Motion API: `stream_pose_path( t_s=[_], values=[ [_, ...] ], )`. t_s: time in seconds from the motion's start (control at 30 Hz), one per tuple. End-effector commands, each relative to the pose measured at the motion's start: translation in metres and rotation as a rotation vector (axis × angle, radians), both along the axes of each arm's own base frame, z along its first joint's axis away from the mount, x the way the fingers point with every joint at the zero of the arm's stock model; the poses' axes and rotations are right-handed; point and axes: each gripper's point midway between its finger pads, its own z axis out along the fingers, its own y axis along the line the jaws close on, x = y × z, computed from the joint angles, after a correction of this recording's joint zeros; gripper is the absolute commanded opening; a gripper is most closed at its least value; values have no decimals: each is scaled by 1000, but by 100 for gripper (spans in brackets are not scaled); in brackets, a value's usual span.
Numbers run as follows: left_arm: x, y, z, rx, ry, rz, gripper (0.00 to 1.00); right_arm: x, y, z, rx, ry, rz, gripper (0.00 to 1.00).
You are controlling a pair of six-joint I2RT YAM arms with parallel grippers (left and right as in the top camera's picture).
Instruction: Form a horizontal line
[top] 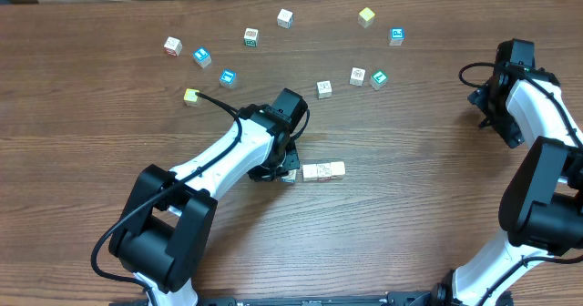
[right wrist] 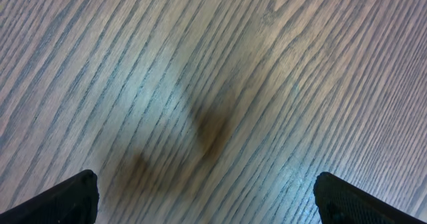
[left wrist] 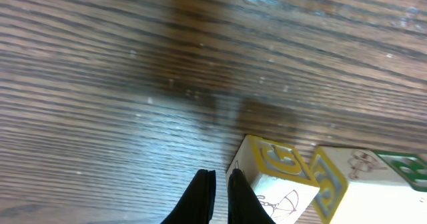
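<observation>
A: How does the left end effector [left wrist: 220, 192] stand?

B: Pinched shut, with nothing between its fingers [left wrist: 200, 199]. It sits low over the wooden worktop [top: 410, 224], its tips just beside the left end of the line of cubes [top: 323, 170]. Whether it touches the end cube, I cannot tell.

A: Where does that line lie?

B: Near the middle of the worktop, with the cubes side by side and a small gap between the left end cube and the rest. From overhead three pale ones show plainly, while the end nearest the arm is partly hidden under the end effector.

A: And the right end effector [right wrist: 207, 191]?

B: Spread wide and holding nothing, above bare wood at the right side, well apart from the line.

A: What else is around?

B: Loose cubes lie scattered in an arc across the far side. The nearest, a white cube [top: 323, 88], lies apart from the line. A yellow cube [top: 191, 96] lies beside the left arm's black cable [top: 219, 101].
</observation>
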Motion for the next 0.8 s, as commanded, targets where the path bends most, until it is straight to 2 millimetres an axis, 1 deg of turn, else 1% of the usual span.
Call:
stream_pose_path(
  t_s=[0.0,0.1,0.33,0.47,0.6,0.77],
  values=[
    [-7,-8,-2,-31,25,41,7,5,-3,1,-12,-5,-1,100],
    [-7,-10,-2,-40,30,67,7,5,-3,1,-12,-5,-1,100],
    [-8,-9,-2,-37,36,69,7,5,-3,1,-12,-5,-1,100],
    [-12,-9,-3,-37,54,68,11,5,-3,1,-12,-5,-1,100],
    [-18,-4,-3,-17,77,68,12,5,-3,1,-12,-5,-1,100],
    [-21,-3,-3,-11,87,68,6,5,-3,1,-12,-5,-1,100]
  ],
)
